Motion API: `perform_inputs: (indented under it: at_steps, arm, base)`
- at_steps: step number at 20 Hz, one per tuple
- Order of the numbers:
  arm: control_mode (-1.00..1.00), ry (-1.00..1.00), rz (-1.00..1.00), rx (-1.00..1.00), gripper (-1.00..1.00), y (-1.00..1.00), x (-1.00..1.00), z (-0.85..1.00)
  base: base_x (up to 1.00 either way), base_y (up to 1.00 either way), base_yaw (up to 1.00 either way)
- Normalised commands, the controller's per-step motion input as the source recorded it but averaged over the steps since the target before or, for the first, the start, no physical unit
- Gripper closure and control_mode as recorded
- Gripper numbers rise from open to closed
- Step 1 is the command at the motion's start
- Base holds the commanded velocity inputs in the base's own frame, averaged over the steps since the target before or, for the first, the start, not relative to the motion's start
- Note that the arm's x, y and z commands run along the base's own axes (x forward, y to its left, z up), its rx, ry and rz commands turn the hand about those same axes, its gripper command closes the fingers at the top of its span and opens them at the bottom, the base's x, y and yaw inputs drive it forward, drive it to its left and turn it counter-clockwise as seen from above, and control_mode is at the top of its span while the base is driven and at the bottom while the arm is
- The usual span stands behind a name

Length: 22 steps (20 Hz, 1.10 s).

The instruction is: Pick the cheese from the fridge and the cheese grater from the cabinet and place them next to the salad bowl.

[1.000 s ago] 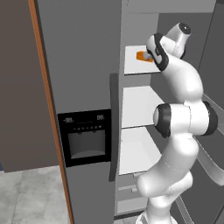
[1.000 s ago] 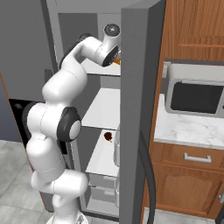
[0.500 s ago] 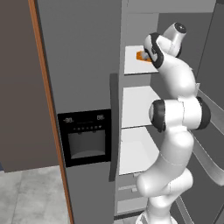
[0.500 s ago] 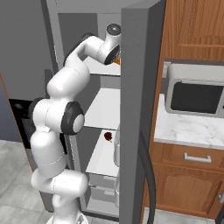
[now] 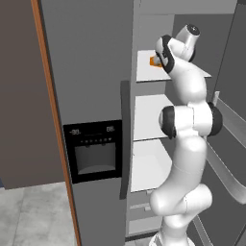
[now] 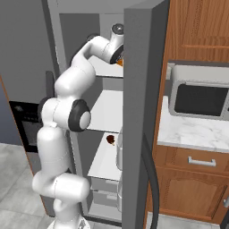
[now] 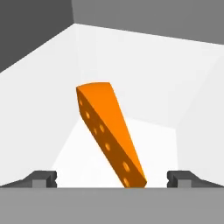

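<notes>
Gripper [image 7: 112,179] spread wide before cheese [image 7: 111,136] on fridge [image 5: 91,72] top shelf; wedge looked light, firm; best pinched across flat sides.

Orange cheese [image 7: 109,131] with dark holes, white fridge shelf [image 7: 166,140]

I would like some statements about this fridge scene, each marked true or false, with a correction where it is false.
1. The cheese lies on a white shelf inside the fridge. True.
2. The gripper has its jaws shut on the cheese. False: the jaws stand wide open, one on each side of the wedge, not touching it.
3. A microwave stands on the marble counter beside the fridge. True.
4. The cheese is on the lowest shelf. False: it is on the top shelf.
5. The fridge door is closed. False: it stands open.
</notes>
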Motion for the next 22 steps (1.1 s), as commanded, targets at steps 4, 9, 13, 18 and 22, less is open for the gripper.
perform_inputs:
  at_steps: [4, 9, 13, 18, 22]
  arm:
    - [-1.0, 0.02, 0.0, 0.0, -1.0, 0.0, 0.36, -0.03]
    - [-1.0, 0.03, 0.0, 0.0, -1.0, -0.04, 0.29, 0.0]
    - [-1.0, 0.02, 0.0, 0.0, -1.0, 0.0, 0.17, -0.07]
    - [-1.0, 0.0, 0.0, 0.0, -1.0, 0.01, 0.11, -0.08]
    - [-1.0, 0.0, 0.0, 0.0, 1.0, 0.04, -0.11, -0.25]
  base:
    - [0.0, 0.0, 0.0]
    - [0.0, 0.0, 0.0]
    - [0.0, 0.0, 0.0]
    - [0.0, 0.0, 0.0]
    - [0.0, 0.0, 0.0]
